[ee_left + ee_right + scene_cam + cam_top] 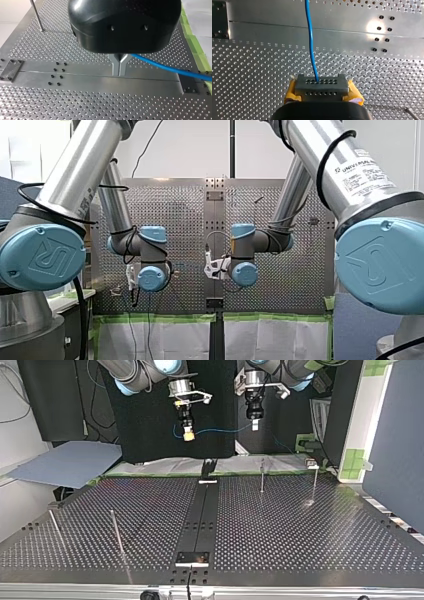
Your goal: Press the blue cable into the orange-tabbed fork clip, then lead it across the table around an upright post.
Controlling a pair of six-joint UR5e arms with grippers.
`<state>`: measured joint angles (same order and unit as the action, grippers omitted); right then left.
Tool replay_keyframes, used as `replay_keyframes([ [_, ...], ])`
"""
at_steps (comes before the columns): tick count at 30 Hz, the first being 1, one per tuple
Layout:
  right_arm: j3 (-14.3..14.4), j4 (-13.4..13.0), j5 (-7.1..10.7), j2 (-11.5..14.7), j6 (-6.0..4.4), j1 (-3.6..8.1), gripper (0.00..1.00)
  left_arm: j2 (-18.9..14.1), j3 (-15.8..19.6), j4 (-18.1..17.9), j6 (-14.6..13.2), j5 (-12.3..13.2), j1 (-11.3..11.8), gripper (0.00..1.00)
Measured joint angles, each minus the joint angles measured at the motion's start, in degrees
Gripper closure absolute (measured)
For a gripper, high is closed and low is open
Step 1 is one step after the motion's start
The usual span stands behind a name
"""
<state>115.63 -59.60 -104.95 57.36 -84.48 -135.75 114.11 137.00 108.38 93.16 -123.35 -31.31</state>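
While our right gripper (pixel 188 436) and, at its three o'clock in the top view, our left gripper (pixel 255 425) are both clamped tight on the blue cable (pixel 220 430), well above the perforated table (pixel 300 530), we judge its slack span could sag past the black forked clip (pixel 207 466) at six o'clock.

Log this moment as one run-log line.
left gripper: shut on thin blue cable | right gripper: shut on same cable | cable: strung between grippers above perforated metal table | thin upright metal posts: untouched
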Motion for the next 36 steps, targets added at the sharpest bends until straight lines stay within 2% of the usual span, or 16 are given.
replay_keyframes([
  [10, -0.17, 0.16, -0.11, -0.17, 0.11, 0.06, 1.00, 0.00, 0.00, -0.04, -0.07, 0.01, 0.06, 1.00],
  [23, -1.13, 5.96, -0.35, -6.34, 0.35, 0.09, 1.00, 0.00, 0.00, -0.09, -0.09, 0.00, 0.09, 1.00],
  [31, -1.14, 6.40, -0.35, -7.10, 0.35, 0.09, 1.00, 0.02, 0.02, -0.07, -0.11, 0.02, 0.11, 1.00],
  [36, -1.14, 6.41, -0.35, -7.11, 0.36, 0.09, 1.00, 0.94, 0.30, 1.59, -1.02, 1.58, 1.19, 1.00],
])
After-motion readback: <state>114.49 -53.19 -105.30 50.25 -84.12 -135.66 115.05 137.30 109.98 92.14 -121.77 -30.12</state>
